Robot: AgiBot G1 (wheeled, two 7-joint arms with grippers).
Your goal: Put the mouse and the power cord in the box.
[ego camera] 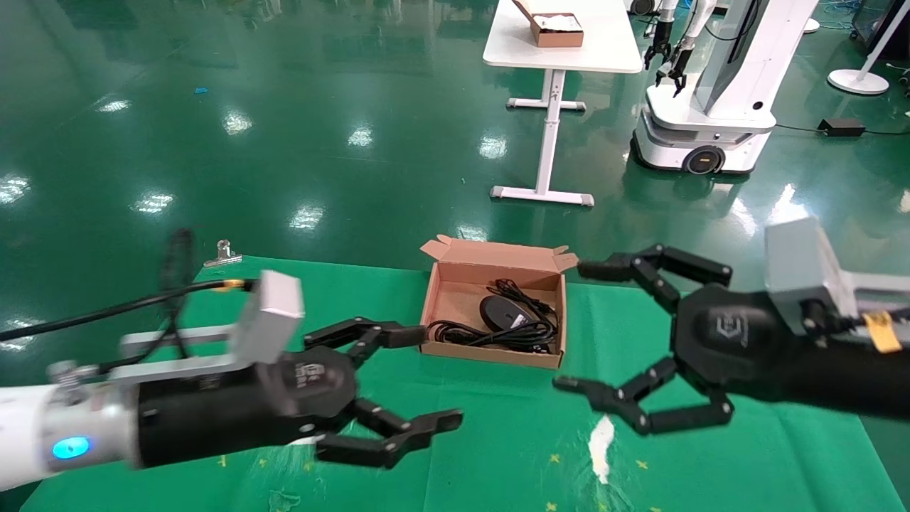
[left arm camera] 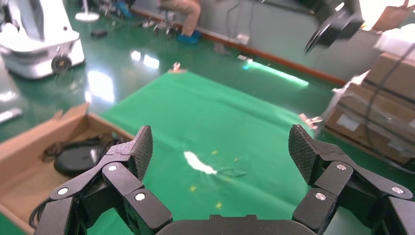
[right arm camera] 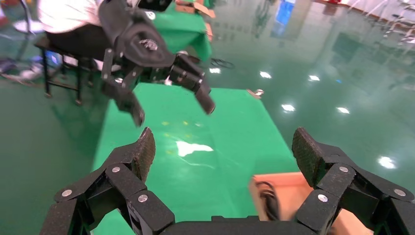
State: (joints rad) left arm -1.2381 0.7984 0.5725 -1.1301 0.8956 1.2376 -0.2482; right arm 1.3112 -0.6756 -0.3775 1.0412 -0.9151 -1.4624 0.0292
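The brown cardboard box [ego camera: 441,313] stands open at the middle of the green cloth's far edge. Inside it lie the black oval mouse [ego camera: 500,311] and the coiled black power cord [ego camera: 476,334]. My left gripper [ego camera: 435,377] hovers open just left of the box, nothing between its fingers. Open and empty too, my right gripper [ego camera: 572,327] hangs just right of the box. The left wrist view has the box [left arm camera: 29,147] and mouse [left arm camera: 73,159] beside the open left gripper [left arm camera: 221,147]. In the right wrist view the open right gripper [right arm camera: 222,152] sits above a box corner [right arm camera: 298,188] with cord [right arm camera: 268,196].
A white patch [ego camera: 601,437] marks the cloth near the front. A metal clip [ego camera: 222,252] holds the cloth's far left edge. Beyond, on the green floor, stand a white table [ego camera: 561,57] with a small brown box [ego camera: 557,30] and another robot [ego camera: 711,107].
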